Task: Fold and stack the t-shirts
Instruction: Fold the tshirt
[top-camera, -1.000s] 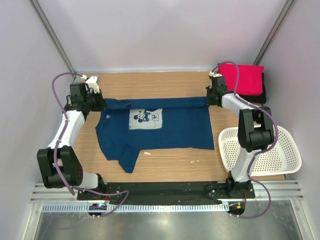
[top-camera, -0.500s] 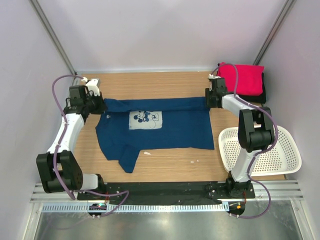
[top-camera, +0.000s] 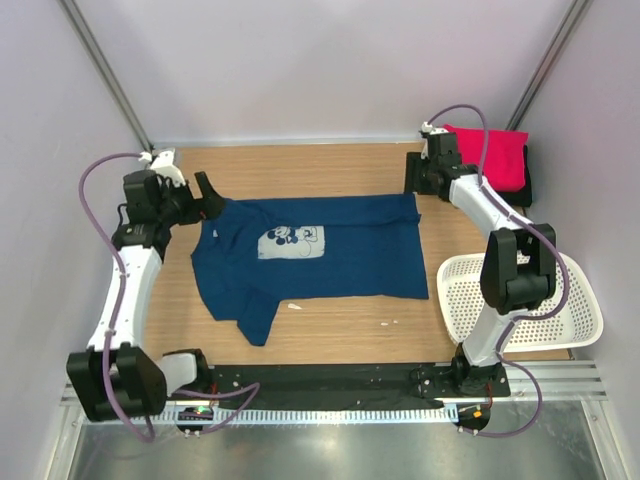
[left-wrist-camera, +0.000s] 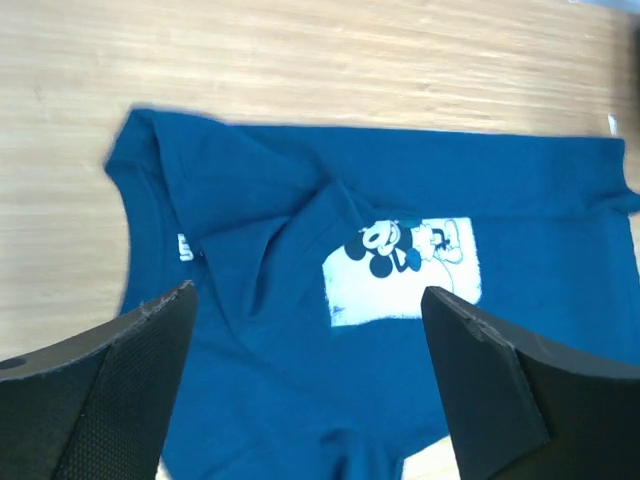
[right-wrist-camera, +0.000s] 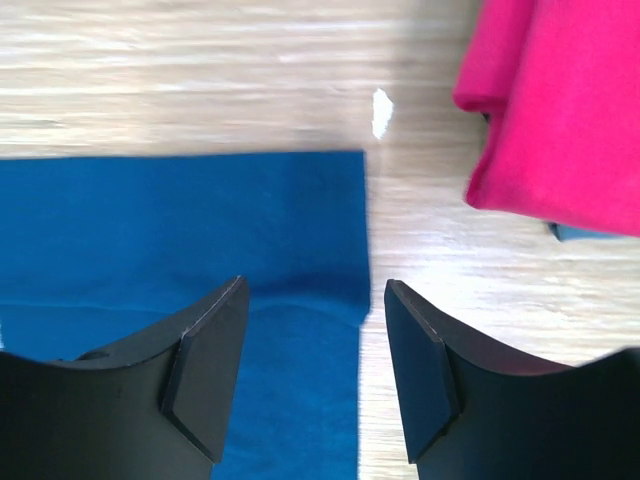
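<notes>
Your left fingers (left-wrist-camera: 110, 390) and right fingers (right-wrist-camera: 205, 380) stand open, empty, over the navy tee's (top-camera: 310, 255) far corners on the tabletop (top-camera: 340, 330).

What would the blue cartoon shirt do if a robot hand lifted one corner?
The blue shirt would probably droop and hang, not stay flat: it shows soft creases near the collar. It likely bunches if pushed, as its sleeve lies crumpled.

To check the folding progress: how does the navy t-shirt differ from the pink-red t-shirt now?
The navy t-shirt lies partly folded in the middle of the table; the pink-red t-shirt sits folded in its far right corner. The navy one shows a pale cartoon print; the pink-red one looks plain. Both are cloth, and neither is held.
</notes>
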